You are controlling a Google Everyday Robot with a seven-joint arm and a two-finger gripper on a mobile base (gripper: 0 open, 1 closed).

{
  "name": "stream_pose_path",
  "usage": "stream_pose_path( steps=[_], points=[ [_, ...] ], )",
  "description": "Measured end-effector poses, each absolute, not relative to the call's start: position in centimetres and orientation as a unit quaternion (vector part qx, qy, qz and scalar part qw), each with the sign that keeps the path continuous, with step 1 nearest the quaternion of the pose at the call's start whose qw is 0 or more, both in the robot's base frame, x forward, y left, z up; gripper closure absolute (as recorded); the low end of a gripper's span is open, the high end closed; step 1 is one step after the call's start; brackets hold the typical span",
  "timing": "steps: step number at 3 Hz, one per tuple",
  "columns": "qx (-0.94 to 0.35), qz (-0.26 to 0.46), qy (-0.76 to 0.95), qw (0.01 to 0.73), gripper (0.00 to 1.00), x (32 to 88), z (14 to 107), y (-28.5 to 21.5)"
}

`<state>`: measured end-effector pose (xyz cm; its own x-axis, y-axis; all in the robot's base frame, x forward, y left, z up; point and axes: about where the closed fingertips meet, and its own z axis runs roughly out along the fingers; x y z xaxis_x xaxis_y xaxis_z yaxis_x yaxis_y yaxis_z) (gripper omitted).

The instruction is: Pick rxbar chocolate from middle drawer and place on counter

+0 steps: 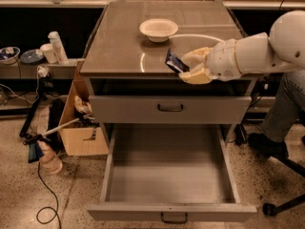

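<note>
My gripper point(187, 66) hangs over the front right part of the counter point(119, 42), shut on the rxbar chocolate point(175, 61). The bar is a dark wrapper with a pale patch, tilted, sticking out to the left of the cream fingers point(195, 75) just above the counter surface near the white arc line. Below, the middle drawer point(171, 175) is pulled fully out, and its grey floor is bare. The white arm reaches in from the right edge.
A white bowl point(158, 29) sits on the counter behind the gripper. The upper drawer front point(170, 109) with a black handle is closed. A cardboard box point(81, 128) and cables lie on the floor at left. A person's leg and chair base are at right.
</note>
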<state>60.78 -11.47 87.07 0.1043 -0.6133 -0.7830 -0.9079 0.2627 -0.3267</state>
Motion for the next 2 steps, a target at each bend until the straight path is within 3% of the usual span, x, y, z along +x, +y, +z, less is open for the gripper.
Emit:
stream_pose_path(
  steps=[2],
  points=[
    [-0.594, 0.111, 0.639, 0.477, 1.00, 65.2, 87.9, -11.2]
  ],
)
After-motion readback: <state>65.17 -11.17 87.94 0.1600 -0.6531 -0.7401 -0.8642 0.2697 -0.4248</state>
